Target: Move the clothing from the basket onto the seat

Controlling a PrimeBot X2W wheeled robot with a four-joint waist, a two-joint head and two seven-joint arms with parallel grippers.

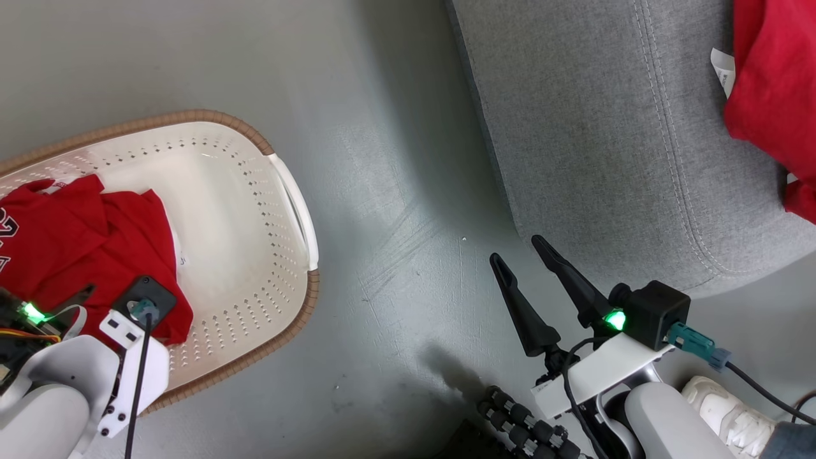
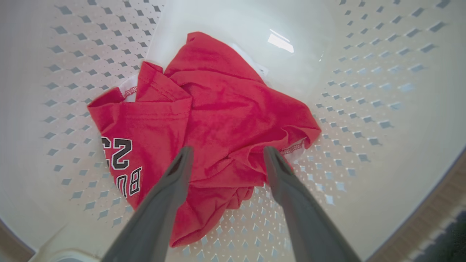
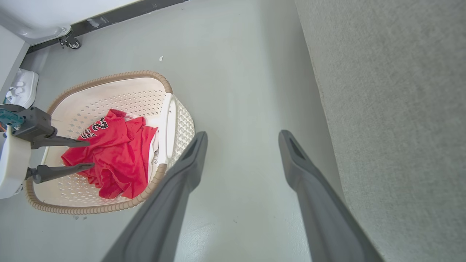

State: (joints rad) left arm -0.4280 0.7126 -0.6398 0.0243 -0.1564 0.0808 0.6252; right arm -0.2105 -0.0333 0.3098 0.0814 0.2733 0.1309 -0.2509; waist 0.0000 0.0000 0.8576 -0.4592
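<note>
Over the basket point(image 1: 255, 255), the left gripper point(image 2: 228, 150) hangs open — red clothing point(image 2: 225, 102) lies just beneath its fingertips point(image 2: 182, 160), contact unclear; right gripper point(image 1: 516, 248) stands open above floor point(image 1: 395, 191), beside the seat point(image 1: 586, 127).

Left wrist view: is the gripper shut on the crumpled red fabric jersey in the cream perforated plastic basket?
No: the left gripper stands open, its fingers apart at the red jersey in the basket.

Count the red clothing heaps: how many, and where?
2. A numbered jersey lies in the basket, below the open left gripper; a red pile lies on the sofa. Either may hide more pieces.
</note>
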